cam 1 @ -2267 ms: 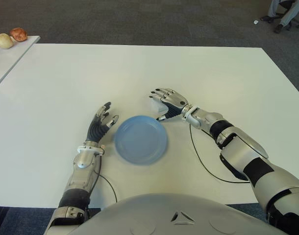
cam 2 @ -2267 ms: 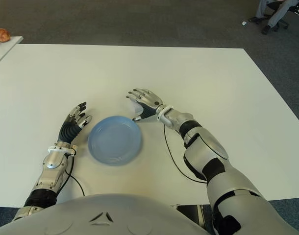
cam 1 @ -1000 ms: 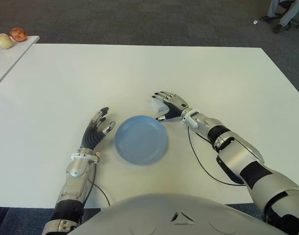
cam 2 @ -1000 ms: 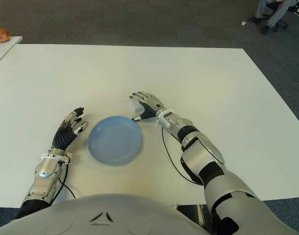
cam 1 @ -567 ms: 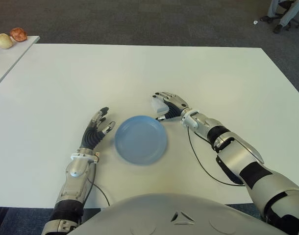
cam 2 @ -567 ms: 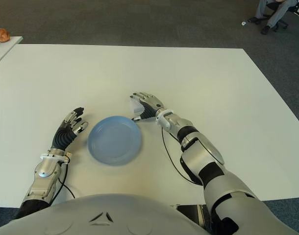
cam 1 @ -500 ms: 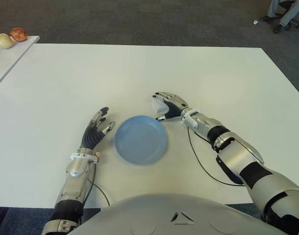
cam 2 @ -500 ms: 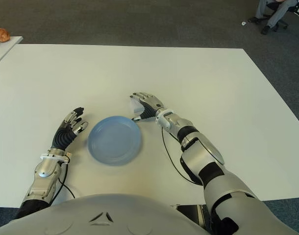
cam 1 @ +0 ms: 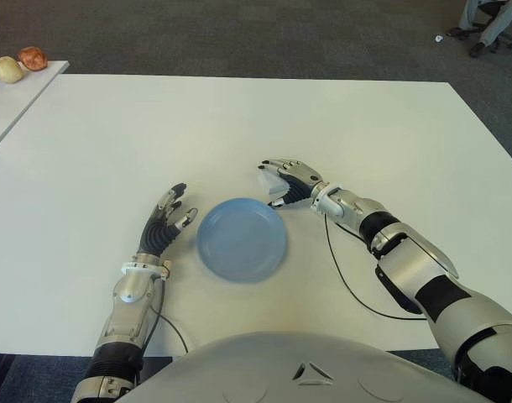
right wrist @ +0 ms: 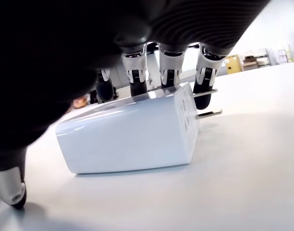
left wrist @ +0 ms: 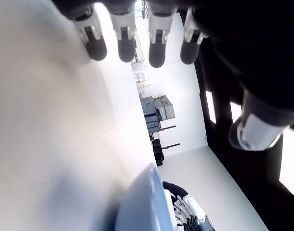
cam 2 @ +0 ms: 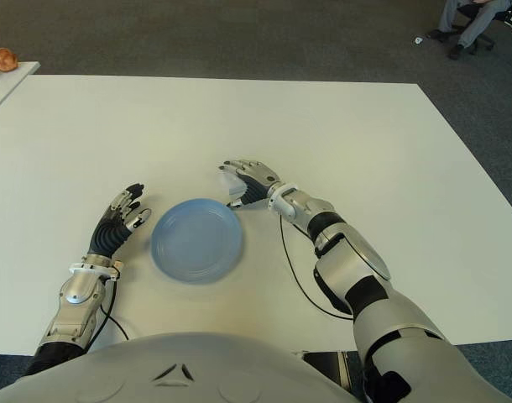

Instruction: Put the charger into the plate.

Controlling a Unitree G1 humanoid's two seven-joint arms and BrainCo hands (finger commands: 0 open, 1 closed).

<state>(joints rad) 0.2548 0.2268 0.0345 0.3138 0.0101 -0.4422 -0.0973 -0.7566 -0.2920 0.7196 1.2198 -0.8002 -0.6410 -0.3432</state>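
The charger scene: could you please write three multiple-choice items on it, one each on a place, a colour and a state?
1. Where is the charger?
A. on the plate
B. on the table beyond the plate, under the right robot hand
C. beside the left robot hand

2. What colour is the plate?
A. blue
B. red
C. green

3. How is the left robot hand?
A. gripping the charger
B. fisted
C. open, empty

Key: 1 B, the right robot hand arches over it on the table; 2 A, both eye views; 3 C, fingers spread.
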